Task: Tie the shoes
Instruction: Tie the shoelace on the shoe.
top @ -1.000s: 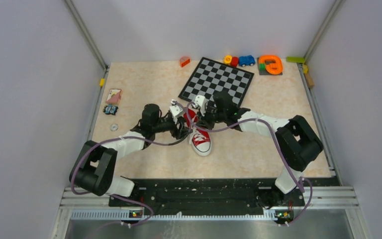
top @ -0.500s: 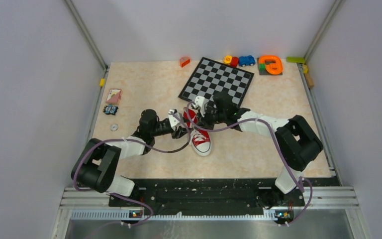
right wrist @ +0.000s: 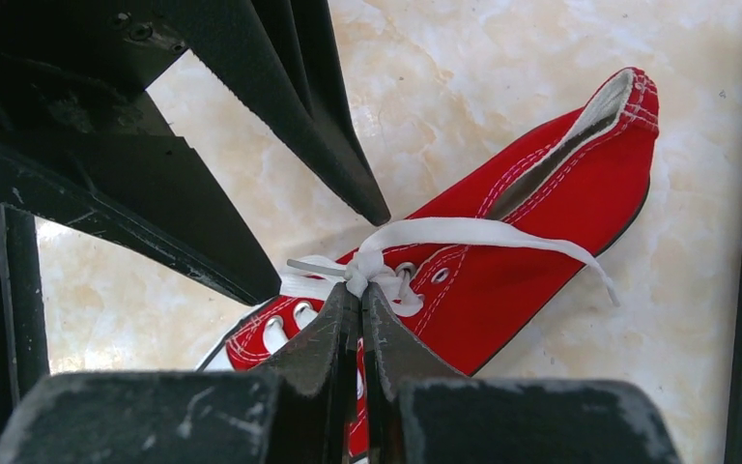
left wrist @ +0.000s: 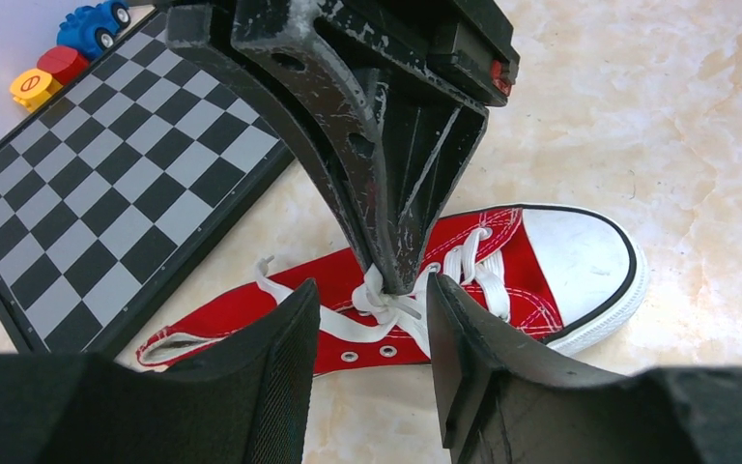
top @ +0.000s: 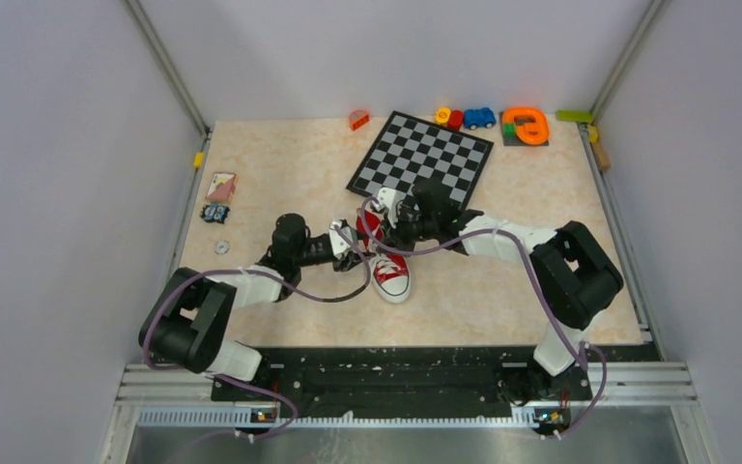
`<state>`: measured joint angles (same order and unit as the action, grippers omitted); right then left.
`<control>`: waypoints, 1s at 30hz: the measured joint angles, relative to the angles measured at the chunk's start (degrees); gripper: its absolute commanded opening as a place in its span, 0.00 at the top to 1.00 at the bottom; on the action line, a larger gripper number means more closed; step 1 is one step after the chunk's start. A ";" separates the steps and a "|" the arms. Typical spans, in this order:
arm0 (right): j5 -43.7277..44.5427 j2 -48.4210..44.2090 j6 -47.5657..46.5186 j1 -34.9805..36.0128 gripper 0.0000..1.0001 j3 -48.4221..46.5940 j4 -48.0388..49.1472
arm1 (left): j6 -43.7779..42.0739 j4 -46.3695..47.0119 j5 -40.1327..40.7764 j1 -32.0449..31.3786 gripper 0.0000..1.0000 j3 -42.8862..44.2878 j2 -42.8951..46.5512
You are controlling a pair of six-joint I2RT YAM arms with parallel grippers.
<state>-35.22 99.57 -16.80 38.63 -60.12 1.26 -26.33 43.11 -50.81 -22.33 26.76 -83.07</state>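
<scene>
The red sneaker (top: 389, 274) lay on the table (top: 280, 174) just in front of the chessboard (top: 423, 155), its white laces (right wrist: 464, 232) crossed into a first knot but apparently no bow yet. The right gripper (right wrist: 359, 295) was clamped on that knot; the left gripper (left wrist: 372, 290) stood open beside it.

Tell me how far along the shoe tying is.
Early. On the red canvas sneaker, the white laces show a first knot. The right pincer is shut on them there, the left pincer open close by. No bow loops yet; one end trails loose.
</scene>
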 measured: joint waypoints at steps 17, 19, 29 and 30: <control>-0.57 0.24 0.07 0.00 1.00 0.00 0.00 | -5.35 -8.44 3.85 -2.45 0.58 -0.28 1.18; -0.70 0.26 0.07 0.00 1.00 0.00 0.00 | -5.38 -8.68 4.35 -2.47 0.62 -0.28 1.18; -0.96 0.26 0.07 -0.02 1.00 0.00 0.00 | -5.42 -9.33 6.01 -2.54 0.77 -0.26 1.14; -0.96 0.26 0.07 -0.02 1.00 0.00 0.00 | -5.42 -9.31 6.10 -2.54 0.81 -0.24 1.09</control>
<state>-36.18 99.83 -16.73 38.61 -60.12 1.26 -31.75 33.80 -44.71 -24.86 26.52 -81.97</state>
